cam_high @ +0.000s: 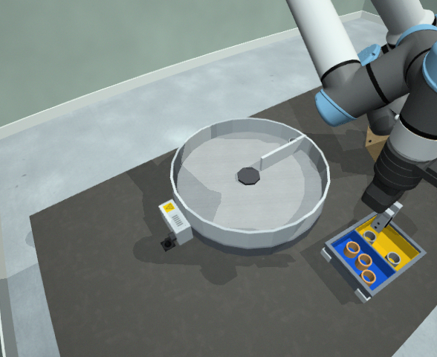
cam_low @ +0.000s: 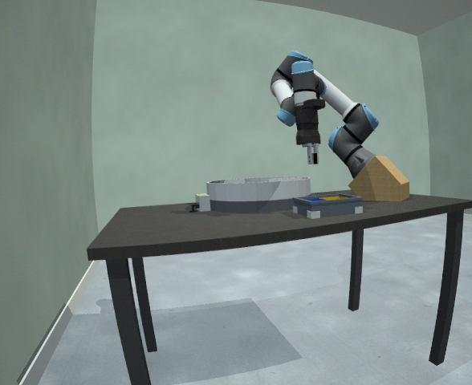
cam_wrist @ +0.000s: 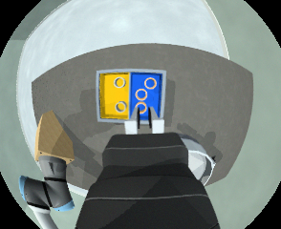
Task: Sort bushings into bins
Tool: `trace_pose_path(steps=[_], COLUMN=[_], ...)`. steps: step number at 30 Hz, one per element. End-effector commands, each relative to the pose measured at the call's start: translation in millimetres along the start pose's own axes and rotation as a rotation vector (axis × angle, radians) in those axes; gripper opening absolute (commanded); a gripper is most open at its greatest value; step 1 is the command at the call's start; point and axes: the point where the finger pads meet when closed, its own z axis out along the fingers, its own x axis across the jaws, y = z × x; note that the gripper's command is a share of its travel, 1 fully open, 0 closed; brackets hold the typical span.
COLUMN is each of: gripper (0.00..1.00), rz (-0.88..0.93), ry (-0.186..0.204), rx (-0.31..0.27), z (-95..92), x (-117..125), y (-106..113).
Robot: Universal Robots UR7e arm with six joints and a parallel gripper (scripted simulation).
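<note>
My gripper (cam_high: 384, 219) hangs high above the two-part bin, over the yellow half's far end; it also shows in the side view (cam_low: 311, 158) and the wrist view (cam_wrist: 144, 122). Its fingers stand a little apart with nothing between them. The blue bin (cam_high: 362, 261) holds three bronze bushings (cam_high: 363, 261). The yellow bin (cam_high: 389, 242) holds two steel bushings, one at the far end (cam_high: 369, 236) and one nearer (cam_high: 393, 258). The turntable (cam_high: 249, 180) shows one bushing on its disc.
A white sweeper bar (cam_high: 284, 153) runs from the turntable's dark hub to its rim. A white control box (cam_high: 175, 222) sits at the turntable's left front. The arm's wooden base wedge (cam_low: 379, 180) stands behind the bin.
</note>
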Motion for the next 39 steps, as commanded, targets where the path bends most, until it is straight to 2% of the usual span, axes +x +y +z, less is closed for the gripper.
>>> trace_pose_path(steps=[1,4,7,9,11,14,18,19,20,23,24,26,30,34,38,39], gripper=[0.4,0.4,0.4,0.4,0.4,0.4,0.4,0.4,0.4,0.4,0.4,0.4,0.4,0.4,0.4,0.4], rz=[0.0,0.0,0.0,0.0,0.0,0.0,0.0,0.0,0.0,0.0,0.0,0.0,0.0,0.0,0.0,0.0], ry=[0.002,0.002,0.002,0.002,0.002,0.002,0.001,0.001,0.001,0.001,0.001,0.001,0.001,0.001,0.001,0.001], rx=[0.002,0.002,0.002,0.002,0.002,0.002,0.002,0.002,0.002,0.002,0.002,0.002,0.002,0.002,0.002,0.002], z=[1.9,1.9,4.6,4.6,6.5,6.5,10.1,10.1,11.1,11.1,12.0,12.0,15.6,15.6,19.3,19.3], x=[-9.8,-9.8,-19.4,-19.4,-25.7,-25.7,-38.1,-38.5,-41.7,-41.7,-44.9,-44.9,-57.2,-57.6,-70.0,-70.3], y=[34.0,34.0,65.6,65.6,86.7,86.7,127.5,128.8,139.3,139.3,149.8,149.8,190.5,192.0,233.0,234.1])
